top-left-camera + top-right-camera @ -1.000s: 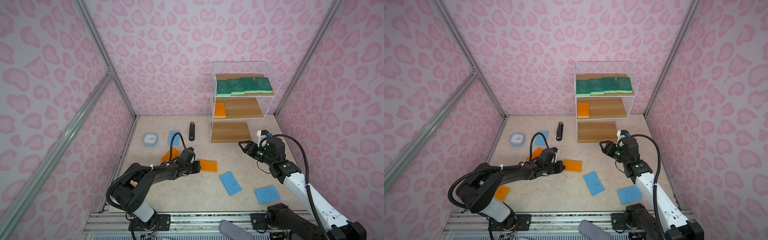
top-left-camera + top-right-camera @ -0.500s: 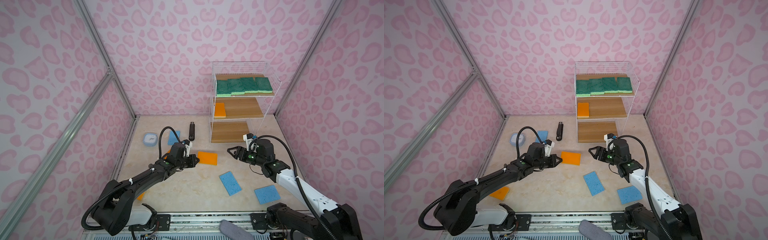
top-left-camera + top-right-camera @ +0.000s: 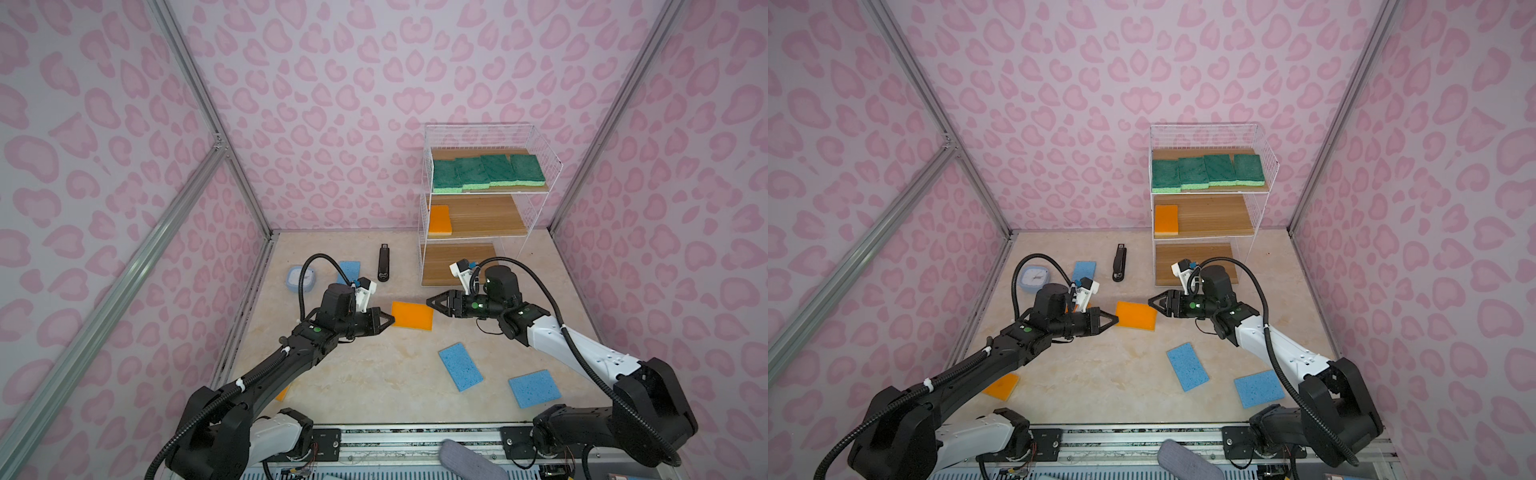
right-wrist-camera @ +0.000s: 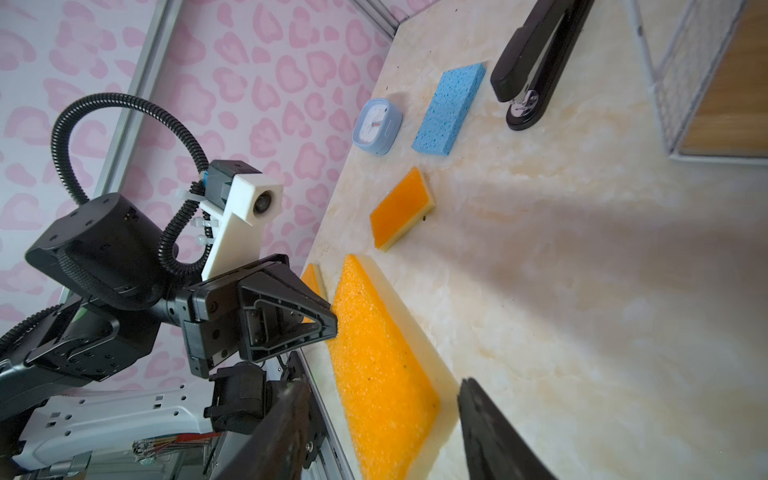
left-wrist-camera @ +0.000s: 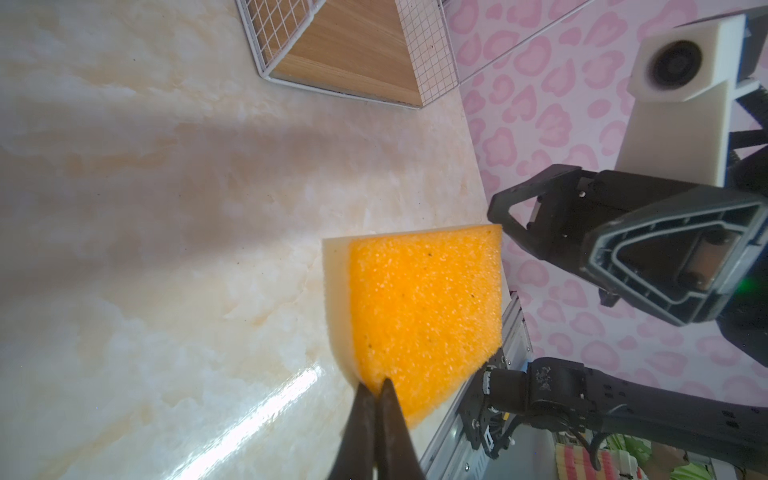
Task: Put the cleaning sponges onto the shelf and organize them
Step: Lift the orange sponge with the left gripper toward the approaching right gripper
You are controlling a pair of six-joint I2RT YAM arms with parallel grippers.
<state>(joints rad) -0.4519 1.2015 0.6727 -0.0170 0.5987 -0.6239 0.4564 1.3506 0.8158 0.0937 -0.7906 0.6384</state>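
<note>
In both top views, looking down from high at the front, far off, to the shelf [image 3: 486,216] at the back. From the left wrist, close along the orange sponge [image 5: 419,316] toward the right gripper [image 5: 498,220]; from the right wrist, close, facing the left gripper [image 4: 332,326], same sponge shared.

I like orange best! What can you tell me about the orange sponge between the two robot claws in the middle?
The orange sponge is a flat rectangle with a rough, speckly orange top and a soft pale yellow layer underneath. It looks lifted a little off the marble table, orange side up. The left gripper is shut on one end, pinching it thin. The right gripper is open, its jaws on either side of the opposite end, not squeezing yet.
</note>
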